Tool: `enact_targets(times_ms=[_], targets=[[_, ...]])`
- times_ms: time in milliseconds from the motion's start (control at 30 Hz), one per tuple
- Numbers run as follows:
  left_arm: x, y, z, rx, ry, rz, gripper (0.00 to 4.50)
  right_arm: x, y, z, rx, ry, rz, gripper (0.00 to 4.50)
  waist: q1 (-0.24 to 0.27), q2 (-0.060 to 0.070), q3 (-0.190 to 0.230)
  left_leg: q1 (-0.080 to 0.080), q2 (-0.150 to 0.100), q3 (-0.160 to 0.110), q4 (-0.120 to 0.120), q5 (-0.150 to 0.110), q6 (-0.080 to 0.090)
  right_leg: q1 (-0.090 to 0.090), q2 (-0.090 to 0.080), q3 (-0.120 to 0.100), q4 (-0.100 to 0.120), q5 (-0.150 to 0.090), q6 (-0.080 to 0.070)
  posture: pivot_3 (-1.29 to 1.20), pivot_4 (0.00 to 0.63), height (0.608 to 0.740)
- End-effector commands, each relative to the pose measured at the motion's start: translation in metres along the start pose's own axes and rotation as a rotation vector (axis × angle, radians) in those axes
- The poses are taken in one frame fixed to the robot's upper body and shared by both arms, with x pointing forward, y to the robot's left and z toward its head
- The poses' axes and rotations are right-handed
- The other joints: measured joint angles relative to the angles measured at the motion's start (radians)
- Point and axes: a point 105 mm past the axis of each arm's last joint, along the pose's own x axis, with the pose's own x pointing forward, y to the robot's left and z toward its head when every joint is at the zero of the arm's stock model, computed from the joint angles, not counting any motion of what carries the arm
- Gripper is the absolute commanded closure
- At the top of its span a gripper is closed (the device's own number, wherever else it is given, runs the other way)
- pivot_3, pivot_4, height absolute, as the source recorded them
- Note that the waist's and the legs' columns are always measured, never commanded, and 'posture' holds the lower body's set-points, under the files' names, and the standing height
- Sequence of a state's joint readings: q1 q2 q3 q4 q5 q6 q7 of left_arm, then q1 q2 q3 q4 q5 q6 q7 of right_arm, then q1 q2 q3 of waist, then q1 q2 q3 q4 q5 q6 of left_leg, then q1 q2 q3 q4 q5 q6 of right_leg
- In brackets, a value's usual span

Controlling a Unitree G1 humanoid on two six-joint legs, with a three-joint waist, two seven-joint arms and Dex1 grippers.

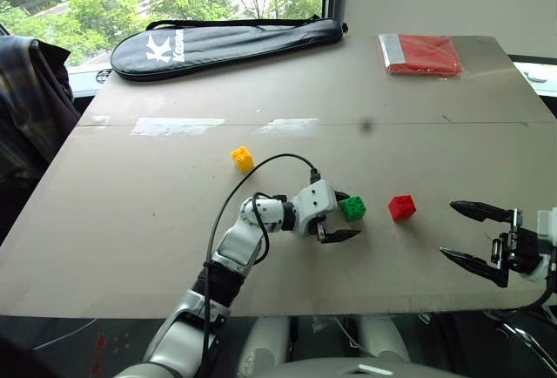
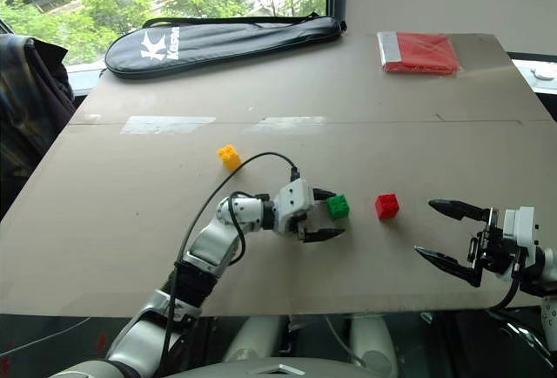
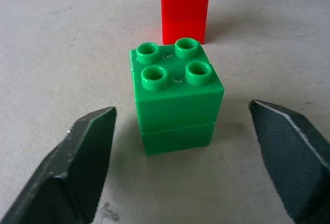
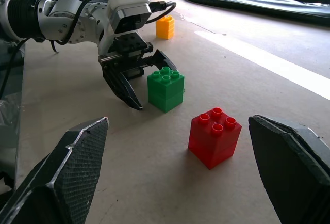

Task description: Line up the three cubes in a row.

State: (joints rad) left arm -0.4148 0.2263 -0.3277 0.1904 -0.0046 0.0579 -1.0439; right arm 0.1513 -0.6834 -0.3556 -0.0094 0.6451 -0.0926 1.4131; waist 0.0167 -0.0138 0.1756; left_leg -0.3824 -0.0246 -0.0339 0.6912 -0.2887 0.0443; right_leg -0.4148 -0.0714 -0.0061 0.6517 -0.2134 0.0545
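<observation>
Green cube (image 3: pixel 177 96) between parted fingers (image 3: pixel 77 162).

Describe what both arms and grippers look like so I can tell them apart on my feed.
The left arm is silver-white with black joint bands and a looping black cable; its white-housed left gripper has two pointed black fingers. The right gripper has the same black fingers, textured inside, on a black-and-white mount.

In the left wrist view the red cube (image 3: pixel 184 11) is cut off by the frame edge, its studs only partly visible. The left gripper's far finger (image 1: pixel 341 196) sits mostly hidden behind the green cube (image 1: pixel 353 209). The surface's (image 1: pixel 130 239) near edge lies beneath the left forearm.
</observation>
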Motion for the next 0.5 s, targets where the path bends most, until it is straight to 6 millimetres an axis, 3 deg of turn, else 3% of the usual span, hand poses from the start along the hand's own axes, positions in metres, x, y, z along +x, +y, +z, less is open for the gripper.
enact_targets(times_ms=[33, 67, 100, 500], targets=[[0.007, -0.001, 0.005, 0.016, -0.019, -0.016, 2.31, -0.004, -0.003, 0.009, -0.051, -0.001, -0.007, 0.0, 0.001, 0.0, 0.0, 0.0, 0.0, 0.0, 0.0, 0.0, 0.0, 0.0, 0.0, 0.0, 0.0, 0.0, 0.0, 0.0, 0.15, 0.694], [0.007, -0.001, 0.005, 0.024, -0.018, -0.017, 3.0, -0.004, -0.003, 0.009, -0.052, -0.001, -0.007, 0.0, 0.001, 0.0, 0.0, 0.0, 0.0, 0.0, 0.0, 0.0, 0.0, 0.0, 0.0, 0.0, 0.0, 0.0, 0.0, 0.0, 0.15, 0.694], [0.007, 0.001, 0.005, 0.054, -0.016, -0.016, 3.17, -0.004, -0.002, 0.01, -0.052, 0.0, -0.008, 0.0, 0.0, 0.0, 0.0, 0.0, 0.0, 0.0, 0.0, 0.0, 0.0, 0.0, 0.0, 0.0, 0.0, 0.0, 0.0, 0.0, 0.15, 0.694], [0.029, 0.012, 0.006, 0.097, -0.003, -0.057, 3.17, -0.009, 0.0, 0.008, -0.041, 0.015, -0.022, 0.0, 0.003, 0.0, 0.0, 0.0, -0.001, 0.0, 0.0, 0.0, 0.0, 0.0, 0.0, 0.0, 0.0, 0.0, 0.0, 0.0, 0.15, 0.694]])
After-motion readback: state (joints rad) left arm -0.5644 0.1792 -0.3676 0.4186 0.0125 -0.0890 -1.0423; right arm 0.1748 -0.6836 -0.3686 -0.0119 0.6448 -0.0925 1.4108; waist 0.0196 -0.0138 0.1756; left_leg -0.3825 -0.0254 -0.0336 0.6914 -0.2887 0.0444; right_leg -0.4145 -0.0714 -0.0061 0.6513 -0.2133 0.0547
